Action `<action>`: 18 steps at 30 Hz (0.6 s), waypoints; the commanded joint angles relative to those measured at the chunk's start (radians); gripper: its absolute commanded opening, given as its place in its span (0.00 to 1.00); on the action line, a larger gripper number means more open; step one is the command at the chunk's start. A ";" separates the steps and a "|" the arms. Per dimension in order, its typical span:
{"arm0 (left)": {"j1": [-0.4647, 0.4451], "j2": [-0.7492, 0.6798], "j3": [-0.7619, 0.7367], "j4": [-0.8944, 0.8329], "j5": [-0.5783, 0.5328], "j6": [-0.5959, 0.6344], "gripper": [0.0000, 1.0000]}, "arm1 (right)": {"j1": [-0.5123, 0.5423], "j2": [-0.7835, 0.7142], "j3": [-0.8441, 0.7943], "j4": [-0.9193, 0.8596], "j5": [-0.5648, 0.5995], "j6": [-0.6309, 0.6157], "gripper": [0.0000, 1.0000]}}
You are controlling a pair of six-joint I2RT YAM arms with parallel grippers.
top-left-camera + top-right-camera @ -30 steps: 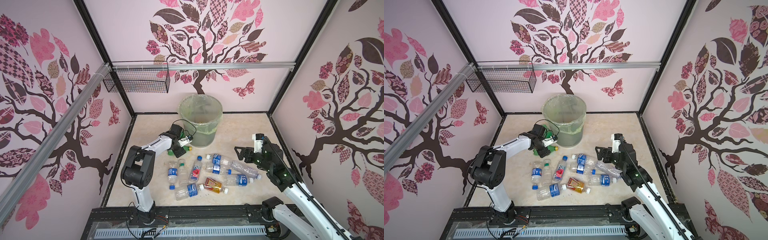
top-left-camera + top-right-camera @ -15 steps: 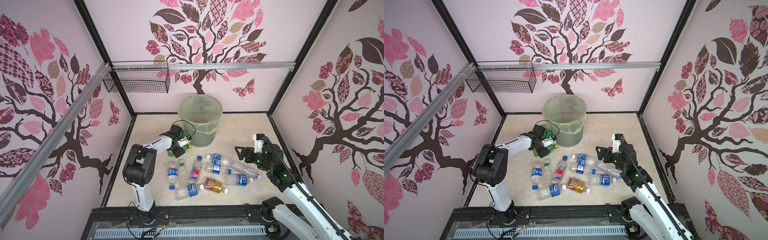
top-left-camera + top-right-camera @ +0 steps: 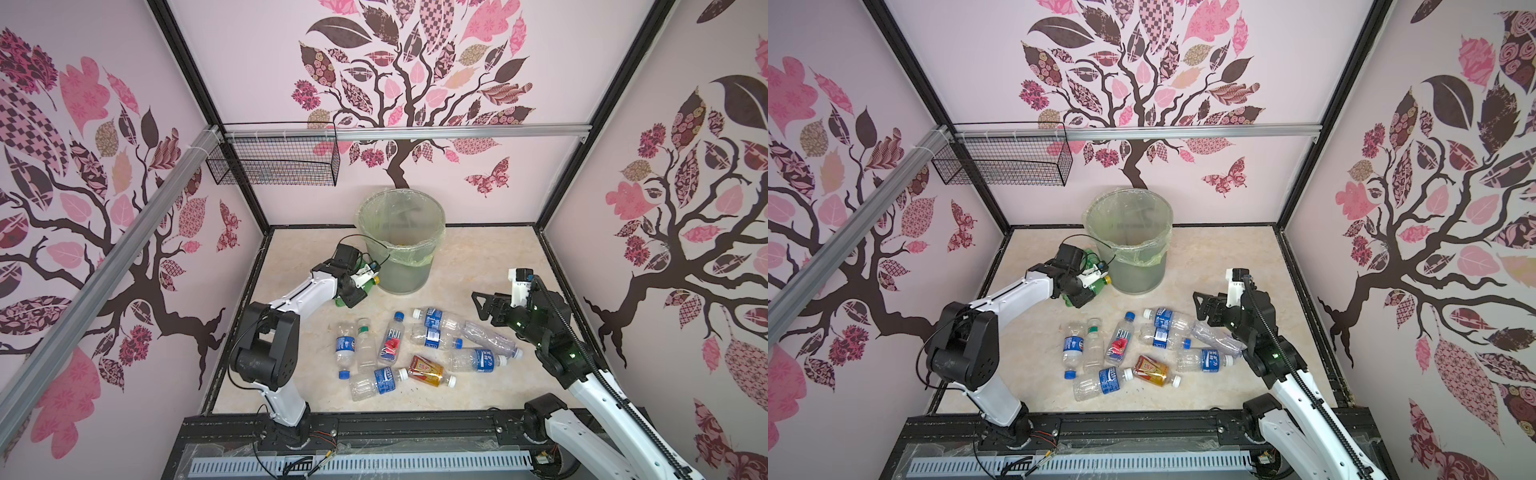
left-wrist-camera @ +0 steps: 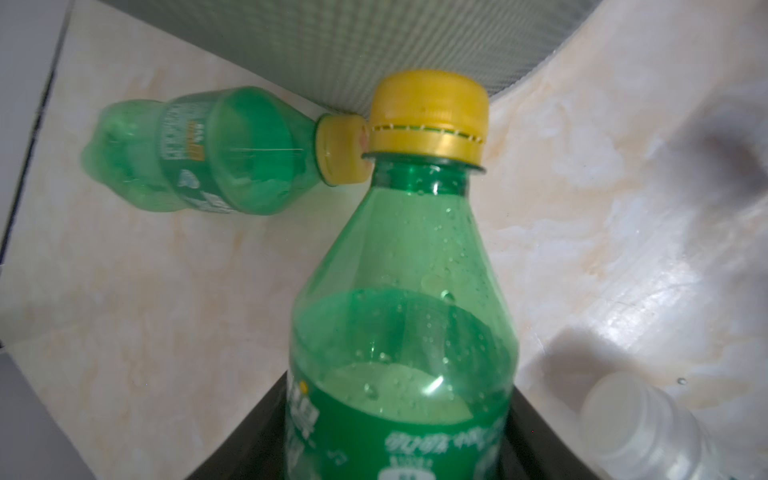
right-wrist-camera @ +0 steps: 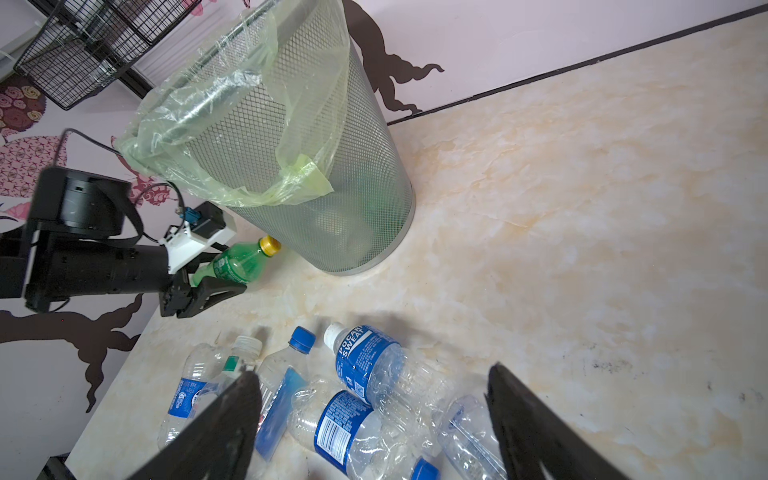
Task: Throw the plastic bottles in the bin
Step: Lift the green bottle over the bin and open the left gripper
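Marbled floor (image 5: pixel 582 208) beside the bin (image 5: pixel 332 187): we find our left gripper (image 5: pixel 226 272) clamped on a green bottle (image 5: pixel 239 264), right gripper (image 5: pixel 372 374) spread apart.

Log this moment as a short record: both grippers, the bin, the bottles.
left gripper: around a green bottle beside the bin; grip unclear
right gripper: open, above the clear bottles
bin: upright
second green bottle: lying by the bin's foot
amber bottle: lying among the clear ones
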 commanded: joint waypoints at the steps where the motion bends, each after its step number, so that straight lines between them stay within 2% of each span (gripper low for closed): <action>1: 0.002 -0.065 -0.046 -0.025 -0.005 -0.037 0.65 | -0.004 -0.009 -0.003 0.019 -0.001 -0.009 0.87; 10: -0.067 -0.277 -0.127 -0.124 -0.002 -0.120 0.65 | -0.004 0.004 -0.010 0.032 0.024 -0.017 0.87; 18: -0.094 -0.480 -0.208 -0.185 0.080 -0.209 0.66 | -0.004 0.033 -0.003 0.041 0.023 -0.018 0.86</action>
